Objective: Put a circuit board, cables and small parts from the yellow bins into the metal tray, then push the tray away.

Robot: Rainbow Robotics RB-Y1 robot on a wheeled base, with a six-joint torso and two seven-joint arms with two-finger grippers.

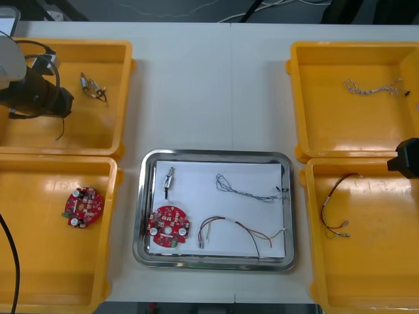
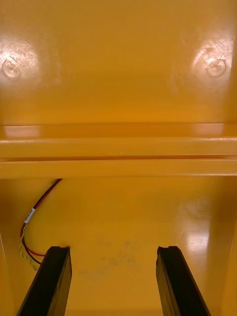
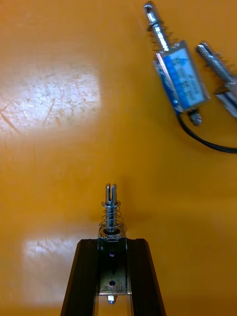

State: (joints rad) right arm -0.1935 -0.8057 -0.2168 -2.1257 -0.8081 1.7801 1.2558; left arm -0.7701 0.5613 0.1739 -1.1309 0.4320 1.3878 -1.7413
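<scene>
Glossy plastic yellow bins (image 1: 366,118), shiny smooth metal tray (image 1: 213,154)

**A:** Where does the front camera sit?

**B:** Above the arms, looking steeply down on the table (image 1: 216,85). All 4 yellow bins (image 1: 124,98) and the metal tray (image 1: 144,216) fit in it, with the far edge at the top.

**A:** And the 2 wrist cameras?

**B:** Far closer. The left one looks along the left jaws, which are clamped on a small metal part (image 3: 112,210), close to the floor of the far left bin (image 3: 54,123). The loose metal parts (image 3: 178,79) beyond are the same loose metal parts (image 1: 91,85) seen from above.

**A:** The right?

**B:** It sits above the near right bin (image 2: 123,222), between the spread right jaws, facing the wall it shares with the far right bin (image 2: 118,74). Its red and yellow cable (image 2: 30,215) is the red and yellow cable (image 1: 332,191) in the front view.
</scene>
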